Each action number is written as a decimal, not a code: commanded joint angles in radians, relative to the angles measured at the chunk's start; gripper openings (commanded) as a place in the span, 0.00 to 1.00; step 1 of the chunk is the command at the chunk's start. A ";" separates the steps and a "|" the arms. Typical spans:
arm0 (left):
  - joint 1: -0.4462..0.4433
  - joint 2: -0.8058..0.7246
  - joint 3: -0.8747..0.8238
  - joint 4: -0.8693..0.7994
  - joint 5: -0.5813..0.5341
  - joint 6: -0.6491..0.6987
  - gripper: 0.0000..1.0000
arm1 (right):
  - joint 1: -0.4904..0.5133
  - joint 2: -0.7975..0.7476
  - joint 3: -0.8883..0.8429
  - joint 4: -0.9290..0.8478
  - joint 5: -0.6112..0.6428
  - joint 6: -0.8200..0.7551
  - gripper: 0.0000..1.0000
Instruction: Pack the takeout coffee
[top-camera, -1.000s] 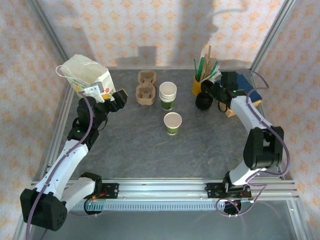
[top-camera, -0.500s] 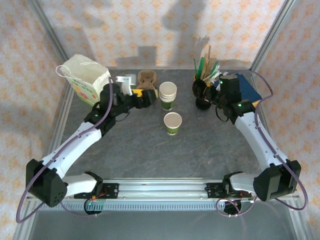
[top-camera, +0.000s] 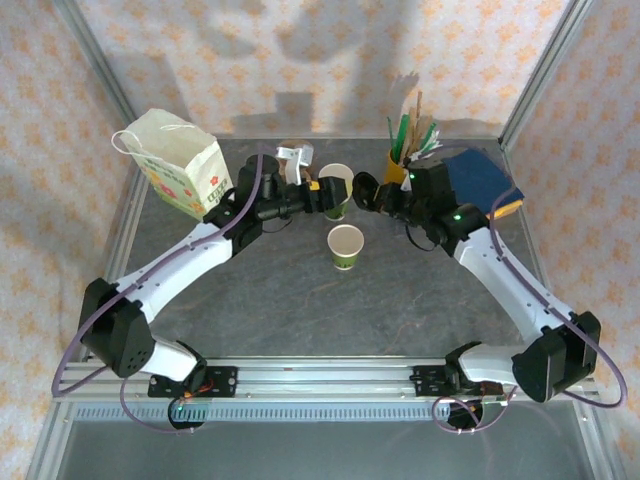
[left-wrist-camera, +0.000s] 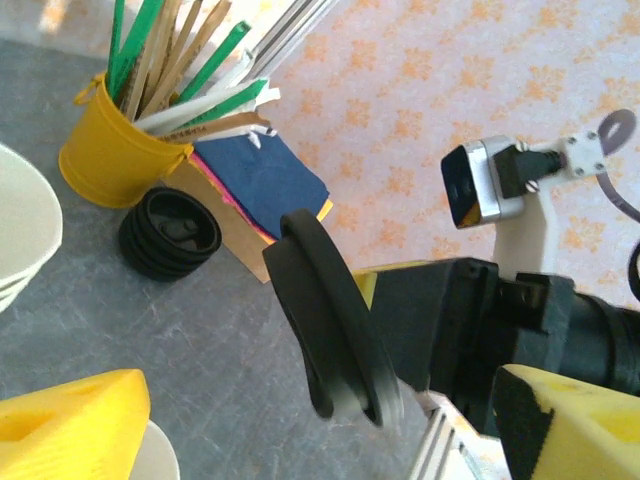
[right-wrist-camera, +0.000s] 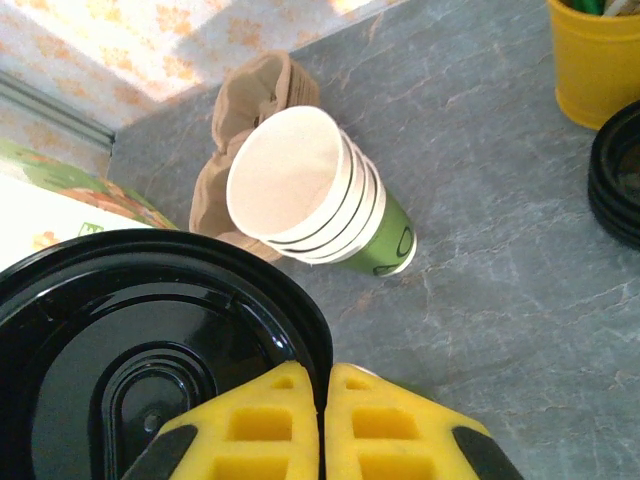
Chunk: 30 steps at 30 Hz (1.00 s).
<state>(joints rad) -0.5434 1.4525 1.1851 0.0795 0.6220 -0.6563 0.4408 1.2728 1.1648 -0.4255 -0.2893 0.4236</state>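
Note:
The single small paper cup (top-camera: 346, 243), white above a green band, stands lidless mid-table; no cup here carries a lid. My right gripper (top-camera: 380, 196) (right-wrist-camera: 325, 420) is shut on the rim of one black round lid (top-camera: 364, 190) (right-wrist-camera: 150, 370) (left-wrist-camera: 330, 320), held on edge in the air just right of the tall stack of lidless cups (top-camera: 337, 190) (right-wrist-camera: 320, 200). My left gripper (top-camera: 320, 188) (left-wrist-camera: 320, 430) is open beside that stack's left side, its yellow fingers (left-wrist-camera: 70, 420) wide apart, facing the held lid.
A squat stack of black lids (left-wrist-camera: 170, 232) (right-wrist-camera: 620, 190) sits by a yellow bucket of stirrers (top-camera: 395, 165) (left-wrist-camera: 110, 150) and blue napkins (top-camera: 475, 180). A brown cup carrier (right-wrist-camera: 245, 100) lies left of the cup stack. A paper bag (top-camera: 175, 160) stands at the back left.
My left arm swung right from the paper bag to the cup stack. My right arm rose from the lid stack with one lid and carried it left toward the cup stack.

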 joint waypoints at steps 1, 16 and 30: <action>-0.023 0.033 0.046 0.010 0.031 -0.037 0.85 | 0.020 0.023 0.034 0.012 0.016 0.006 0.07; -0.036 0.125 0.088 -0.013 0.043 -0.068 0.50 | 0.049 0.051 0.054 0.013 0.016 -0.009 0.07; -0.025 0.107 0.067 0.001 0.062 -0.071 0.14 | 0.052 0.029 0.038 0.058 0.027 -0.062 0.18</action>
<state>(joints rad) -0.5735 1.5772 1.2430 0.0566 0.6476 -0.7284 0.4858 1.3216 1.1912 -0.4175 -0.2626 0.3935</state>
